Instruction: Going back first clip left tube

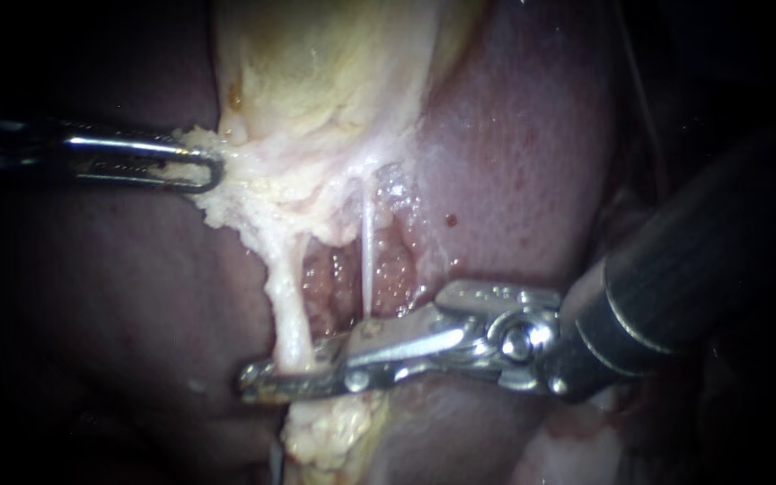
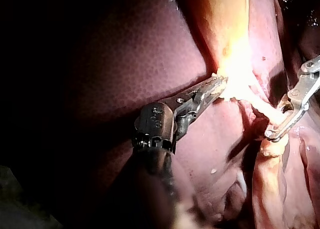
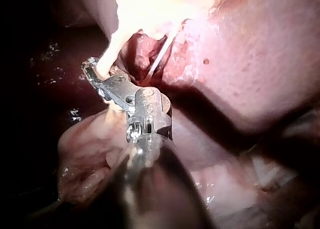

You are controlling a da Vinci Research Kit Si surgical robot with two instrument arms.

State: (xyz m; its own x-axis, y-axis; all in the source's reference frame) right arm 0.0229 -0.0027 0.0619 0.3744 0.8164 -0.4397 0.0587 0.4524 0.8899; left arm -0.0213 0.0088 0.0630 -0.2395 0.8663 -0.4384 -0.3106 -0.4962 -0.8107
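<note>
My left instrument (image 1: 208,169) comes in from the left, its jaws shut on the frayed pale edge of the gallbladder (image 1: 316,81). In the left wrist view these jaws (image 2: 215,86) hold the same bright tissue. The thick pale left tube (image 1: 287,301) runs down from that tissue into the long jaws of my right instrument (image 1: 280,373). Those jaws stand slightly apart, one on each side of the tube, as the left wrist view (image 2: 275,129) and right wrist view (image 3: 97,74) also show. A thin white right tube (image 1: 367,247) stands just behind the jaws. I make out no clip.
Dark red liver (image 1: 532,153) lies to the right of and below the tubes. Between the two tubes is an opened window of pink granular tissue (image 1: 339,283). A lump of pale fat (image 1: 334,431) hangs under the right instrument's jaws.
</note>
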